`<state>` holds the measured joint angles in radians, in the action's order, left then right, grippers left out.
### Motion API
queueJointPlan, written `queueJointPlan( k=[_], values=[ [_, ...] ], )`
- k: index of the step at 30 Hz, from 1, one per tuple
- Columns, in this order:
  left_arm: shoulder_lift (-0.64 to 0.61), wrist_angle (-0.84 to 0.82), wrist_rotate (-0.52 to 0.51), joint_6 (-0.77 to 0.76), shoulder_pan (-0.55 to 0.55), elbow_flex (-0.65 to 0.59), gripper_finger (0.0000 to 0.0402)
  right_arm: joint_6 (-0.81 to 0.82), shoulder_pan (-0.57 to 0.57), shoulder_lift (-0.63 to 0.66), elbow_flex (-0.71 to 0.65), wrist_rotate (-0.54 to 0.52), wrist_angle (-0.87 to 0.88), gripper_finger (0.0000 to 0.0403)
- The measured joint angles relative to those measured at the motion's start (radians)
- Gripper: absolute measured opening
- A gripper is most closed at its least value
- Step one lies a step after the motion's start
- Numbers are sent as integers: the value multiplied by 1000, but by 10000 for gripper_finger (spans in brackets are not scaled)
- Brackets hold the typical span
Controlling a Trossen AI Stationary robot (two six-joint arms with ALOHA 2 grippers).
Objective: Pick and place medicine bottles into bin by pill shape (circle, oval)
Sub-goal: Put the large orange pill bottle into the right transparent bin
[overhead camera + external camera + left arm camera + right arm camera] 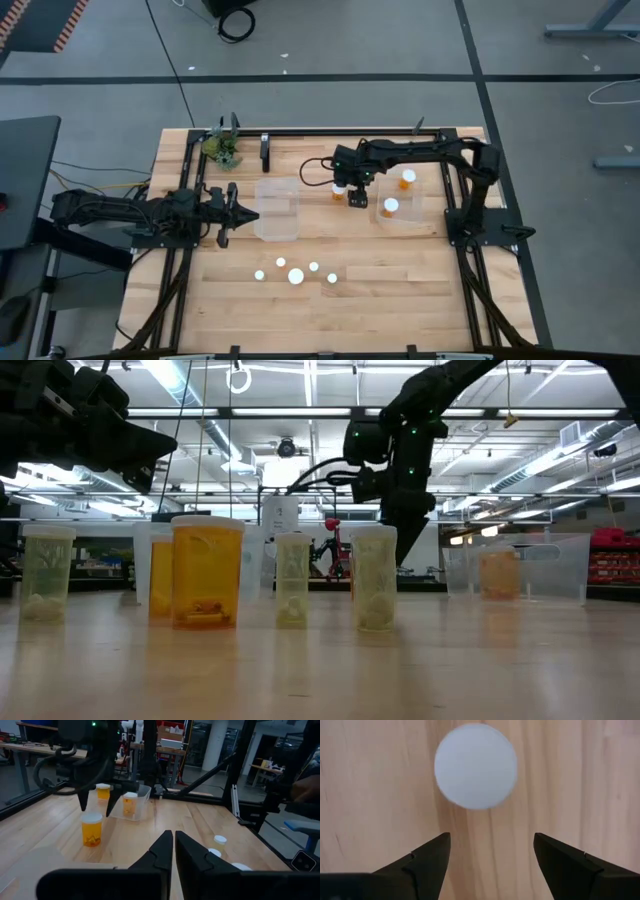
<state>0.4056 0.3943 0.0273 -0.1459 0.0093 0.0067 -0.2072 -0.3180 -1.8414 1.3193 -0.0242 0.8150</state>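
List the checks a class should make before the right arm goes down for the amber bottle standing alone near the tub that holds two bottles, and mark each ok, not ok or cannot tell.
1. Right gripper open wide enough for the cap: ok.
2. Amber bottle upright, white cap on: ok.
3. Gripper centred on the cap: cannot tell; in the right wrist view the cap lies ahead of the fingers, not between them.
4. Left gripper out of the way: ok, shut and beside the other tub.
5. Pill shape read: cannot tell.
6. Room in the right tub: ok, two bottles inside and bare floor left.
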Motion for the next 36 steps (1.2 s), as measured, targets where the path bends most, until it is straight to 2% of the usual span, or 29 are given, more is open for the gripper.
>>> queueJointPlan(
  k=[7,13,19,28,36],
  values=[
    [0,0,0,0,0,0,34,-28,6,-79,89,0,3,325],
    [0,0,0,0,0,0,32,-33,22,-162,183,2,75,337],
    [0,0,0,0,0,0,26,-46,27,-217,230,3,85,337],
    [0,0,0,0,0,0,36,-52,26,-225,242,26,62,337],
    [0,0,0,0,0,0,26,-51,29,-245,241,52,12,313]
  ],
)
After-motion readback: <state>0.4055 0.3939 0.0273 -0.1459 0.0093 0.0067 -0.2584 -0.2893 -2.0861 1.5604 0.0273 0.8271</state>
